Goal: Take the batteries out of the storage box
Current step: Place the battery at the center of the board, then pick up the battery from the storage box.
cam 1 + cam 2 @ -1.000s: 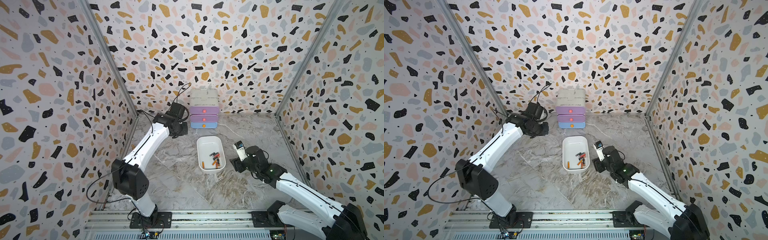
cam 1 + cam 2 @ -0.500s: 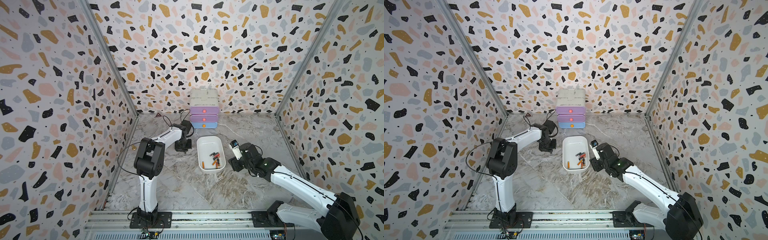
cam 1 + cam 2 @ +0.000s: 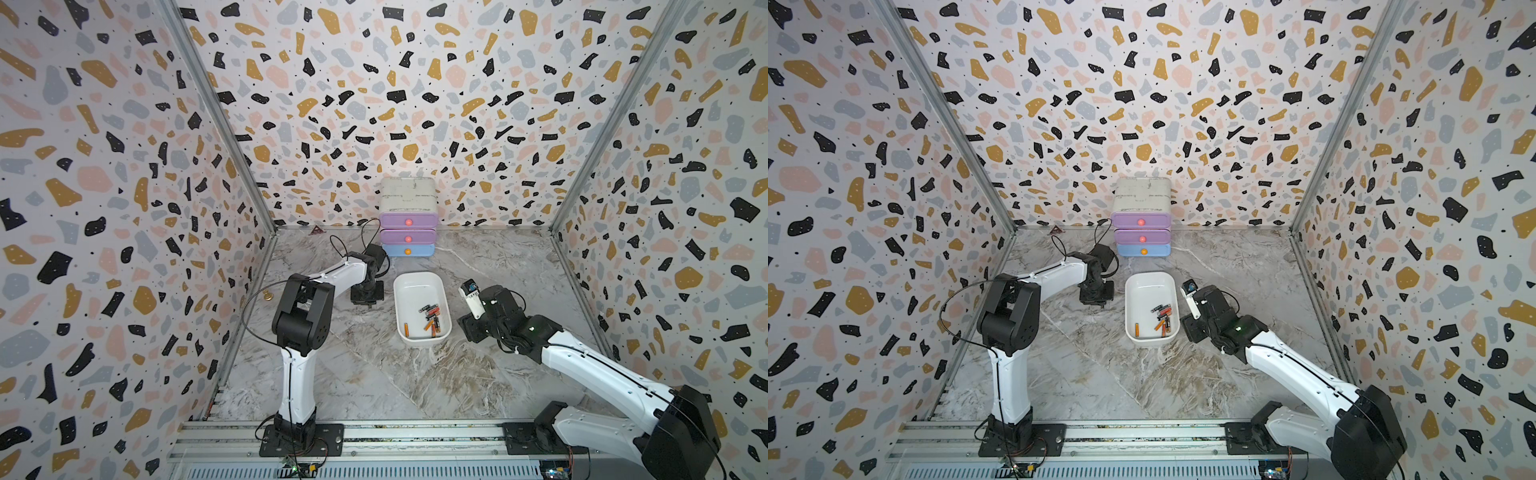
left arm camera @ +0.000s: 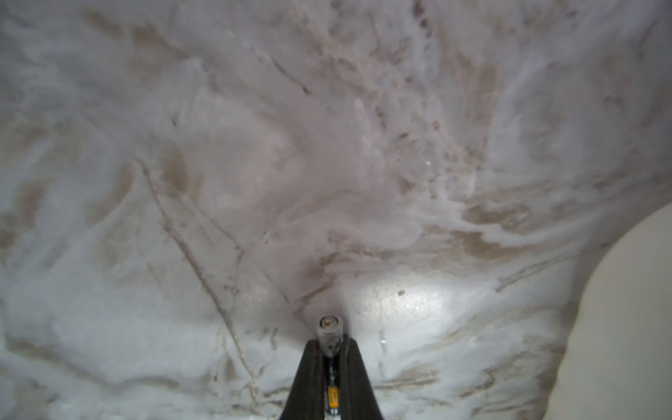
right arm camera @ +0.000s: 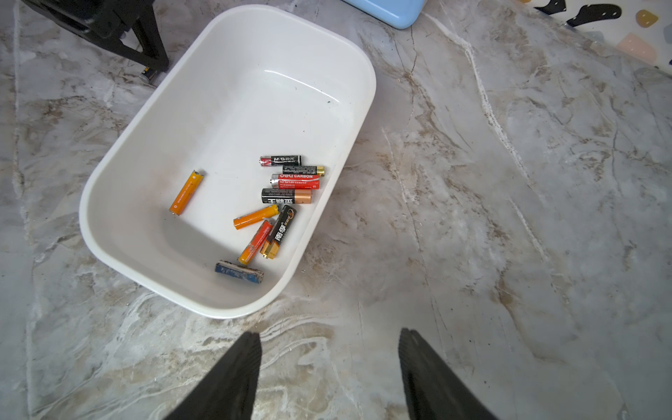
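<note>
Left claw (image 3: 368,300), earlier up by the cabinet (image 3: 408,197), now low beside storage box (image 3: 417,289).

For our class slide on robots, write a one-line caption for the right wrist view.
The open right tool hovers beside a white box holding nine batteries on a marble table.

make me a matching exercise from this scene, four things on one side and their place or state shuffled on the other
Things:
1. left gripper
2. right gripper
3. blue battery
4. drawer cabinet

Place or state:
a. by the back wall
b. jaws open, empty
c. lying in the storage box
d. jaws shut on a battery

Pairs: 1-d, 2-b, 3-c, 4-a
</note>
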Controlling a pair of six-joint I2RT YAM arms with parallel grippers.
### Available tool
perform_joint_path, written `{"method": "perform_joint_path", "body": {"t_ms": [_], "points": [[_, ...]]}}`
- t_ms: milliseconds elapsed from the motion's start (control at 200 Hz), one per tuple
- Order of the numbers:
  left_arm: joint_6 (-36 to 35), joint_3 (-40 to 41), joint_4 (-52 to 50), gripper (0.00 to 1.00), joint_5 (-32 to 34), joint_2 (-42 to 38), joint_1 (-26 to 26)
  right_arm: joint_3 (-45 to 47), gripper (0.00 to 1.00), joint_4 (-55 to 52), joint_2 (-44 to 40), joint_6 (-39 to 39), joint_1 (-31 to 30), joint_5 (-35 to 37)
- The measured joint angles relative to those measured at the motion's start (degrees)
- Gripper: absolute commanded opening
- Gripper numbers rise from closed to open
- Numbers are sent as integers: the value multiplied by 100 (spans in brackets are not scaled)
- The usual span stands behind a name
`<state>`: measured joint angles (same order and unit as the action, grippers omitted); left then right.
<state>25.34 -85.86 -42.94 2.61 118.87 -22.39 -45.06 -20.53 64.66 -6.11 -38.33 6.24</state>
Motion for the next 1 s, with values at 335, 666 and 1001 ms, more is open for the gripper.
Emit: {"method": "perform_joint_path", "body": {"t_ms": [335, 666, 1001], "points": [[57, 0, 94, 40, 92, 13, -94, 15, 67, -2, -149, 39, 0, 111], [17, -50, -407, 41, 173, -1012, -282, 133, 71, 42, -376, 28, 0, 326], [-1344, -2251, -1005, 37, -385, -881, -1620, 732, 72, 321, -968, -452, 273, 396]]}}
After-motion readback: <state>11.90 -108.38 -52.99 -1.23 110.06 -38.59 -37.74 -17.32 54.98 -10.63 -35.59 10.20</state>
